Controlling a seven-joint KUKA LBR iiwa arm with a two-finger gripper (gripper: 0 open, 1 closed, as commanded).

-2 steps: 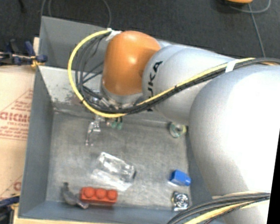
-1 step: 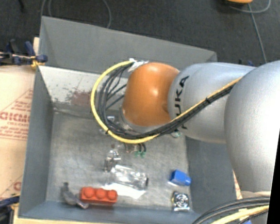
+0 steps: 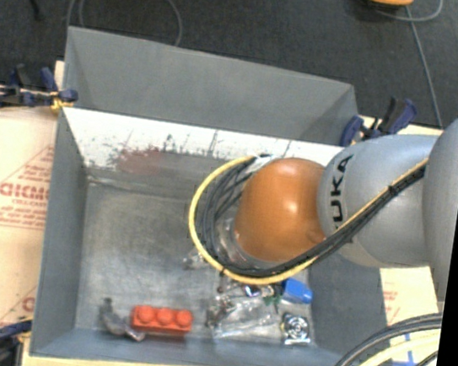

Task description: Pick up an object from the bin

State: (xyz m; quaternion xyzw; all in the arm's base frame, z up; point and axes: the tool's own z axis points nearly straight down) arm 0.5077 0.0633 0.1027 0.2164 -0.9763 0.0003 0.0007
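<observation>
Jaws hide under the orange cover point(image 3: 281, 207), so parted or clenched cannot be told; the gripper point(image 3: 234, 294) is over a crumpled clear bag point(image 3: 246, 324) near the bin's point(image 3: 65, 196) front edge, right of middle. A blue piece point(image 3: 298, 292) and a shiny metal part point(image 3: 297, 329) lie beside the bag; a red brick point(image 3: 162, 319) lies further left, a grey metal piece point(image 3: 113, 319) touching its left end.

The grey bin point(image 3: 122, 239) holds a red studded brick point(image 3: 162, 319), a grey metal piece point(image 3: 116, 321) and a small heap point(image 3: 256, 317).
</observation>
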